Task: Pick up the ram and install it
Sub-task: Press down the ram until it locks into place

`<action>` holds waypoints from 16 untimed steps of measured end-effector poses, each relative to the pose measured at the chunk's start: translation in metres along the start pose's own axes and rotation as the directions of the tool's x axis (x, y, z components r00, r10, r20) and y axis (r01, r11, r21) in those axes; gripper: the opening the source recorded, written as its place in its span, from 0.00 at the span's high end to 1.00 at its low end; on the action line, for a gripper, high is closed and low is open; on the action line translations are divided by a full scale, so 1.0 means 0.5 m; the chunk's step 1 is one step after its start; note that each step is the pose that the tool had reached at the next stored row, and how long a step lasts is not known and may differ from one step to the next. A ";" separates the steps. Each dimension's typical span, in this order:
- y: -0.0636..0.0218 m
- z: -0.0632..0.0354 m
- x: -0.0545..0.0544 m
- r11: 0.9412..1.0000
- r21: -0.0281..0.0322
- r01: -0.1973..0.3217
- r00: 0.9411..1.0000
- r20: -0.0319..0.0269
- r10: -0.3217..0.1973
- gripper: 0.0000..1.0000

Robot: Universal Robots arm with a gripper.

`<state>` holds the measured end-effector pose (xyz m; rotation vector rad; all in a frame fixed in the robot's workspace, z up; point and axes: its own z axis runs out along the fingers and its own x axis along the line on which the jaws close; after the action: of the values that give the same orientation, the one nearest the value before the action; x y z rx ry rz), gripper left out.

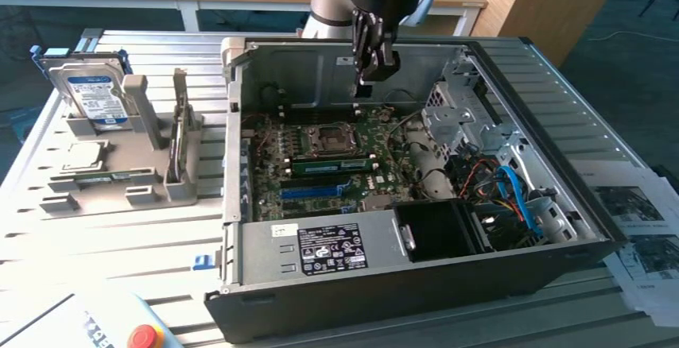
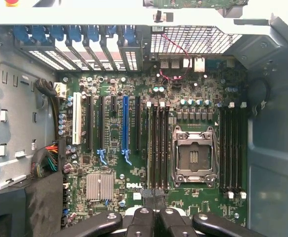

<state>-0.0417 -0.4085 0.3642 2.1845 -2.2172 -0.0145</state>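
The ram is a green stick with a pale label, sitting in a slot of the motherboard beside the CPU socket inside the open computer case. In the wrist view it appears edge-on as a thin green line next to the dark empty slots. My gripper hangs above the back of the case, well clear of the board. Its black fingers are pressed together in the wrist view, with nothing between them.
A grey fixture on the exterior view's left holds a hard drive, a thin board on edge and a chip. A long blue slot, cables and a black fan box crowd the case. A red button sits near the front.
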 end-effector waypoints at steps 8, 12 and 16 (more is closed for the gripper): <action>-0.017 0.000 0.003 1.000 0.000 0.000 1.000 0.000 0.000 0.90; -0.038 -0.001 0.007 1.000 -0.002 0.000 1.000 0.000 0.000 0.90; -0.056 -0.001 0.009 1.000 -0.003 0.000 1.000 0.000 0.000 0.90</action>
<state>-0.0139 -0.4137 0.3641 2.1832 -2.2156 -0.0176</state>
